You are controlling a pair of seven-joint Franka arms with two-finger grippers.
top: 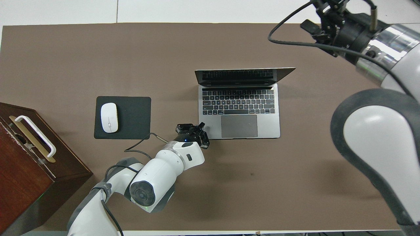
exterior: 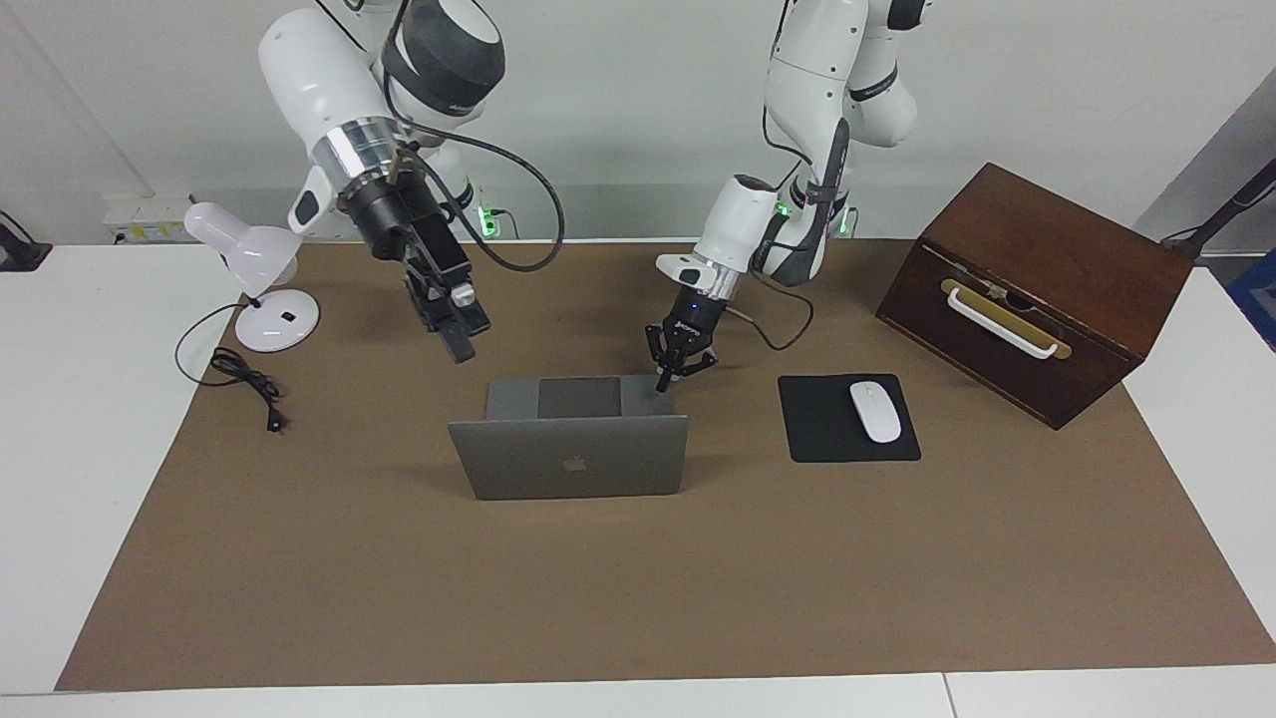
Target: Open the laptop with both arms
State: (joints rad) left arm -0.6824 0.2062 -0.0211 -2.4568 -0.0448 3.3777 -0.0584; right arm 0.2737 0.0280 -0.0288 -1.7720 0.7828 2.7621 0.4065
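Note:
The silver-grey laptop stands open in the middle of the brown mat, its lid upright with the apple logo facing away from the robots. In the overhead view its keyboard and trackpad show. My left gripper is low at the corner of the laptop's base nearest the robots, toward the left arm's end, fingers spread, one fingertip touching the base's edge. It also shows in the overhead view. My right gripper hangs raised over the mat beside the laptop, toward the right arm's end, holding nothing; it also shows in the overhead view.
A black mouse pad with a white mouse lies beside the laptop toward the left arm's end. A brown wooden box with a white handle stands past it. A white desk lamp and its cable are at the right arm's end.

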